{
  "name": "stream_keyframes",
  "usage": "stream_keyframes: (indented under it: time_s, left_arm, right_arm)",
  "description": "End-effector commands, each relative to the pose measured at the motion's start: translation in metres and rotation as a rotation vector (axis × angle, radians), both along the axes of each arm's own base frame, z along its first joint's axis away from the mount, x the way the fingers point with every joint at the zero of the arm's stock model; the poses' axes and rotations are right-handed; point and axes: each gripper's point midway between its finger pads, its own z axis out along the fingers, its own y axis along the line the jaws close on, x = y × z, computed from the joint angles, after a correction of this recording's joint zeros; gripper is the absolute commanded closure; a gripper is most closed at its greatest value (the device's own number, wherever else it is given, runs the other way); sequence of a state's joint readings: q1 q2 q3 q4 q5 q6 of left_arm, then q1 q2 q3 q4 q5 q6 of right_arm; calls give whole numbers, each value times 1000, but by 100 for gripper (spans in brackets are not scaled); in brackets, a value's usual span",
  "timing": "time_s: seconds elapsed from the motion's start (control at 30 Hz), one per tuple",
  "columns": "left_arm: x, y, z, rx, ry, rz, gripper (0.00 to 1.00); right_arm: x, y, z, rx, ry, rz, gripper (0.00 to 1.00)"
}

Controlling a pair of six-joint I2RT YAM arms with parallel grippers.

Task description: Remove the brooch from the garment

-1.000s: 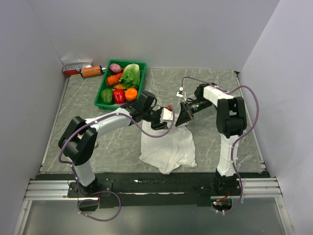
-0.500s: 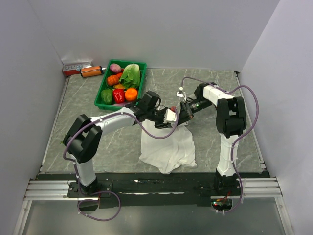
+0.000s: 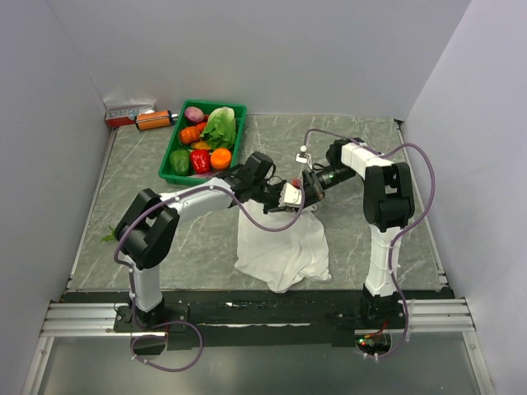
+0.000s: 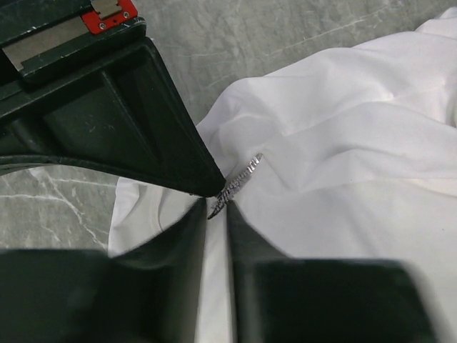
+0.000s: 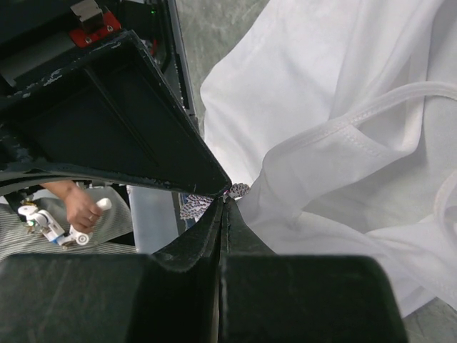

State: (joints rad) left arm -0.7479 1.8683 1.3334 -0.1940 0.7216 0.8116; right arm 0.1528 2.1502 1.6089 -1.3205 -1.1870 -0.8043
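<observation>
The white garment (image 3: 284,247) lies crumpled on the table, its top edge drawn up to the two grippers. The brooch (image 4: 241,176) is a slim glittering sliver on the cloth. My left gripper (image 4: 216,211) stands a narrow slit apart, and the brooch's lower tip sits right at that slit. My right gripper (image 5: 224,204) is shut, pinching the garment (image 5: 314,93) beside the brooch (image 5: 238,190). In the top view the left gripper (image 3: 293,198) and right gripper (image 3: 307,190) meet tip to tip, hiding the brooch.
A green basket (image 3: 168,153) of vegetables stands at the back left, with an orange can (image 3: 153,120) and a small box (image 3: 128,111) to its left. A small white part (image 3: 303,153) hangs on the right arm's cable. Walls close in left, right and back.
My left arm has reached further right until its tips meet the right gripper, and its jaws have narrowed around the brooch's end. The right gripper has stayed shut in place.
</observation>
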Motion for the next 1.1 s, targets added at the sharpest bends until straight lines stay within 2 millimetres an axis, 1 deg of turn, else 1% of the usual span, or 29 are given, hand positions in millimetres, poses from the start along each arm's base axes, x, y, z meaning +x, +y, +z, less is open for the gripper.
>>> stream_keyframes:
  time_s: [0.0, 0.03, 0.1, 0.13, 0.17, 0.2, 0.23, 0.27, 0.3, 0.33, 0.37, 0.4, 0.43, 0.47, 0.5, 0.53, 0.57, 0.6, 0.63, 0.67, 0.7, 0.73, 0.8, 0.83, 0.87, 0.9, 0.93, 1.03, 1.07]
  left_arm:
    - [-7, -11, 14, -36, -13, -82, 92]
    - [-7, -12, 15, -35, -12, -86, 98]
    - [-13, -7, 10, -8, 22, -89, 99]
    - [-13, -6, 9, 3, 30, -90, 99]
    - [-14, -3, 7, 18, 41, -89, 99]
    - [-15, 0, 6, 33, 55, -91, 99]
    - [-20, 7, 2, 60, 88, -95, 99]
    - [-19, 14, -1, 75, 108, -85, 99]
    - [-20, 18, -1, 83, 121, -83, 99]
    - [-23, 24, -4, 99, 140, -85, 99]
    - [-20, 30, -4, 104, 141, -73, 99]
    - [-21, 35, -4, 107, 143, -71, 99]
    - [-20, 38, -5, 112, 133, -68, 99]
    - [-18, 45, -8, 116, 120, -56, 99]
    - [-14, 45, -7, 103, 93, -52, 99]
    - [-16, 49, -11, 104, 97, -43, 99]
    - [-15, 50, -11, 95, 87, -37, 99]
    - [-13, 48, -10, 81, 68, -35, 99]
    - [-15, 50, -12, 79, 67, -34, 99]
    - [-16, 50, -11, 72, 61, -31, 99]
    - [-18, 51, -12, 65, 64, -36, 99]
    - [-20, 52, -9, 49, 54, -36, 99]
    - [-23, 52, -5, 27, 46, -41, 99]
    - [-29, 54, -3, 10, 43, -48, 99]
    - [-30, 54, -1, -2, 38, -49, 99]
    - [-32, 55, 1, -10, 37, -46, 99]
    - [-38, 57, 1, -16, 50, -44, 99]
    - [-46, 62, 0, -30, 57, -42, 99]
    - [-46, 62, 1, -41, 46, -39, 99]
  right_arm:
    - [6, 4, 4, 4, -2, 4, 100]
    - [7, 3, 3, -1, -2, 0, 100]
    - [10, 1, 1, -23, -11, -18, 96]
    - [13, -2, 6, -41, -59, -28, 92]
    - [24, -5, 6, -43, -131, -49, 84]
    - [23, -9, 5, -51, -138, -76, 80]
    - [27, -16, 19, -60, -214, -100, 76]
    - [28, -19, 22, -67, -256, -111, 70]
    - [28, -21, 19, -75, -304, -112, 68]
    - [26, -23, 29, -85, -369, -108, 66]
    - [25, -27, 28, -106, -401, -105, 64]
    - [20, -29, 23, -119, -430, -95, 64]
    - [18, -31, 29, -129, -477, -93, 63]
    - [14, -33, 27, -153, -529, -76, 62]
    - [10, -31, 23, -180, -563, -50, 61]
    - [1, -30, 20, -195, -608, -13, 60]
    - [0, -27, 19, -203, -660, 9, 59]
    - [-7, -18, 13, -229, -712, 72, 58]
    - [-18, -15, 8, -242, -732, 100, 57]
    - [-16, -10, 6, -244, -780, 116, 56]
    - [-22, -4, 2, -250, -797, 150, 55]
    - [-33, 3, -7, -263, -805, 193, 54]
    - [-33, 13, -14, -277, -837, 210, 50]
    - [-38, 18, -21, -291, -835, 227, 50]
    - [-33, 17, -26, -329, -844, 219, 50]
    - [-28, 19, -28, -340, -848, 200, 50]
    - [-25, 19, -35, -366, -834, 192, 50]
    - [-8, 16, -46, -457, -820, 140, 55]
    - [-1, 12, -48, -499, -829, 123, 58]
